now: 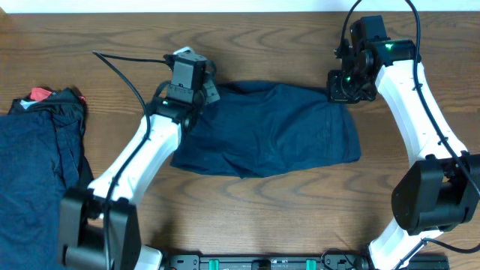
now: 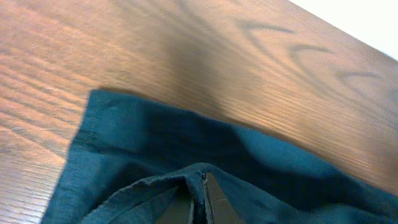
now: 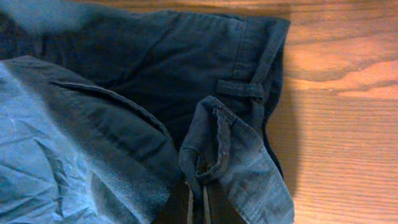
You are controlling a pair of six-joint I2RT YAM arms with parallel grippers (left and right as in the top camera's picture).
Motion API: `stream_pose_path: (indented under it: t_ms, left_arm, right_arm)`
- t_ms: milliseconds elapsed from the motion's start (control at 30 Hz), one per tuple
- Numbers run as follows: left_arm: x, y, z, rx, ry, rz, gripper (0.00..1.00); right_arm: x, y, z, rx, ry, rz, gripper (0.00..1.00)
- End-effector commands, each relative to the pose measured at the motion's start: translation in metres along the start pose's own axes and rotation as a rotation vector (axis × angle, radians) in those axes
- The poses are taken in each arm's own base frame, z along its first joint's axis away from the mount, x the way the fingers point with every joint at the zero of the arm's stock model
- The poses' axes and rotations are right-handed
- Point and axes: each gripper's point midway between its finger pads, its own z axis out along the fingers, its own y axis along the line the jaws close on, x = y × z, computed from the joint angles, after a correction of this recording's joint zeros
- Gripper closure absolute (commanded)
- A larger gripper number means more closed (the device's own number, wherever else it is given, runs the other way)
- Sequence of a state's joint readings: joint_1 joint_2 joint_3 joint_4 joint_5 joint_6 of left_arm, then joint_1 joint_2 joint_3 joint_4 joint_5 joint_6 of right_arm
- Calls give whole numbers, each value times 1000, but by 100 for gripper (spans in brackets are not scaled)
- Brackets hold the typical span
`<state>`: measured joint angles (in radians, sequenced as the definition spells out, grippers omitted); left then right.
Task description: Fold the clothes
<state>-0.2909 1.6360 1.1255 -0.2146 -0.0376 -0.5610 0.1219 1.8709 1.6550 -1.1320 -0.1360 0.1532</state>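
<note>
From above: a wooden table (image 1: 247,45) with a dark navy garment (image 1: 270,131) in the middle, its far side held up by both grippers, wider than it is deep. The left gripper (image 1: 196,96) sits at the garment's far left corner and the right gripper (image 1: 343,88) at its far right corner. At the table's left edge, well apart from the garment, lies a pile (image 1: 34,172) of more navy clothes, with a red piece (image 1: 39,94) poking out at its far end.

Left wrist camera: the left gripper's fingers are pressed together at the bottom of the view, pinching a raised fold of the garment. A hemmed edge of the cloth runs down the left side, with bare wood beyond it.

Right wrist camera: the right gripper's fingers are closed tight on a lifted flap of the garment's waistband, which curls up between them. A belt loop (image 3: 239,88) shows just beyond the flap, a slanted pocket opening lies to the left, and bare wood lies to the right.
</note>
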Motion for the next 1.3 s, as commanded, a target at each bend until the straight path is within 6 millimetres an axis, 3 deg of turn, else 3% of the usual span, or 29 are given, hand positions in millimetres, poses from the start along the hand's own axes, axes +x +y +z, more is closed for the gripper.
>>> stream_pose_path:
  t_ms: [0,167,300,500,633,667,700,733,900,1067,1100,1267]
  left_arm:
    - [-7,23,19,-68,-3,-26,94]
    - [9,46,46,-127,55,-37,94]
    - [16,51,58,-140,71,-37,94]
    - [15,50,61,-134,62,-38,94]
    - [16,50,60,-136,65,-37,94]
    - [16,51,60,-138,68,-37,94]
    - [17,51,60,-140,71,-36,94]
    - [17,51,60,-141,72,-36,94]
    - [18,52,60,-142,74,-36,94]
    - [18,52,60,-142,74,-36,93]
    - [18,52,60,-142,73,-36,90]
    - [15,52,60,-139,67,-39,18]
  right_arm:
    - [-6,-8,-10,40,-32,14,99]
    - [-8,-13,-10,67,-41,31,99]
    - [-14,-18,-11,97,-70,36,99]
    - [-37,-16,-7,86,-153,52,99]
    - [-54,-15,8,77,-190,64,99]
    - [-56,-15,14,73,-190,67,77]
    - [-58,-15,20,71,-185,72,23]
    - [-58,-15,28,70,-174,74,1]
    - [-52,-19,57,83,-113,81,1]
    - [-63,-17,47,83,-152,66,1]
    - [-63,-17,45,82,-152,60,1]
    - [-47,-15,60,66,-73,65,1]
